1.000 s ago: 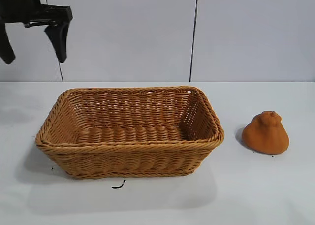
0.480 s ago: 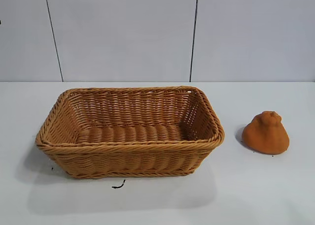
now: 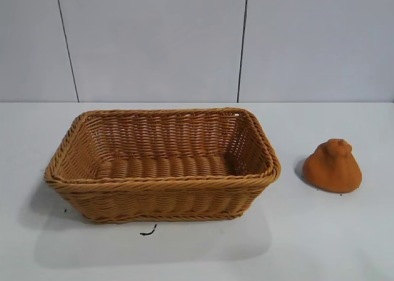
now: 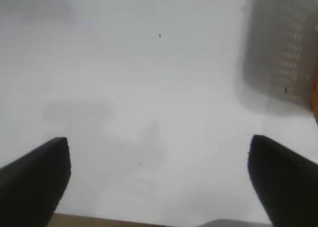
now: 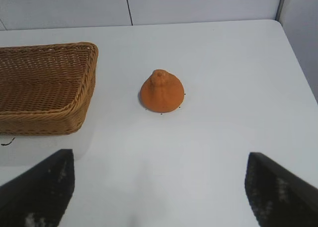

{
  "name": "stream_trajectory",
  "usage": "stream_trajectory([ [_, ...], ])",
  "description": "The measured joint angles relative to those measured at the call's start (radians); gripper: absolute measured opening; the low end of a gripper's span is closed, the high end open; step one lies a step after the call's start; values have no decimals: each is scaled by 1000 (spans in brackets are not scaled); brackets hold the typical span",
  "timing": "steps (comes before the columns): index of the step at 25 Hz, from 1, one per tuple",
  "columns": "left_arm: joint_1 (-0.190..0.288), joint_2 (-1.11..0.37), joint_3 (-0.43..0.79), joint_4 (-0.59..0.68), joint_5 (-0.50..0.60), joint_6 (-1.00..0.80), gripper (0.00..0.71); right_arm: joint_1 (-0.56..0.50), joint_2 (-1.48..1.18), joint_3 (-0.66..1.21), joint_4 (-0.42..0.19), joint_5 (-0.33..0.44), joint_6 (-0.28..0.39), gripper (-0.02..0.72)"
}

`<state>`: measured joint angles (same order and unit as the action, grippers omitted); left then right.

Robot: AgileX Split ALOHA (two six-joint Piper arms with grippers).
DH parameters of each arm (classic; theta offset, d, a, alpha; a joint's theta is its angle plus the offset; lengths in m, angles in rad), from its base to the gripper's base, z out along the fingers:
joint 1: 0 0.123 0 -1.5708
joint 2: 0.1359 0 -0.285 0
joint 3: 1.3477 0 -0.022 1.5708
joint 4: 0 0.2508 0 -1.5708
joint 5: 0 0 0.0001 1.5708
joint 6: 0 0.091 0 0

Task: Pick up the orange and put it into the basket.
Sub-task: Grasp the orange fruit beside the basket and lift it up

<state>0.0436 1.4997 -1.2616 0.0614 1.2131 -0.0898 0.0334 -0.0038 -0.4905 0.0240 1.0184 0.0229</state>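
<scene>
White desk (image 3: 184, 256) and pale grey wall panels fill your exterior view, and neither arm shows in it. You've got the basket (image 3: 161, 181) sitting left of centre in that frame, open side up, nothing inside it. Off to the lower right, well apart from the basket's right rim, the orange (image 3: 332, 165) sits on the desk, broad base down, knobbly top up.

Switch to your right wrist view and you get what the exterior doesn't: the right gripper (image 5: 159, 187), fingers (image 5: 42, 189) spread wide and holding nothing, dark tips at the lower corners of the frame. Dead ahead, centre of the picture, is the orange, with the basket's corner at the left edge. The desk's far edge and right-hand edge both show there, and bare desk lies all round the orange, so it's open on every side.

Your left wrist view looks almost straight down on bare white desk. The left gripper (image 4: 159, 182) is released too, fingers (image 4: 35, 180) wide apart at the bottom corners. A blurred patch of speckled shadow sits at the upper right; likely the basket's, but you can't be sure.
</scene>
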Motion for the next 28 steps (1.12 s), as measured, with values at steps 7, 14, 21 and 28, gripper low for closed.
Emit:
stream_trajectory([
  [7,0,-410,289,-1,-4,1,694,0,0,0,0,0,0,638],
  [14,0,-838,543,-46,-101,1,694,0,0,0,0,0,0,638],
  [21,0,-1209,722,-54,-124,5,694,0,0,0,0,2,0,638],
  [28,0,-1403,759,-75,-141,8,694,0,0,0,0,2,0,638],
])
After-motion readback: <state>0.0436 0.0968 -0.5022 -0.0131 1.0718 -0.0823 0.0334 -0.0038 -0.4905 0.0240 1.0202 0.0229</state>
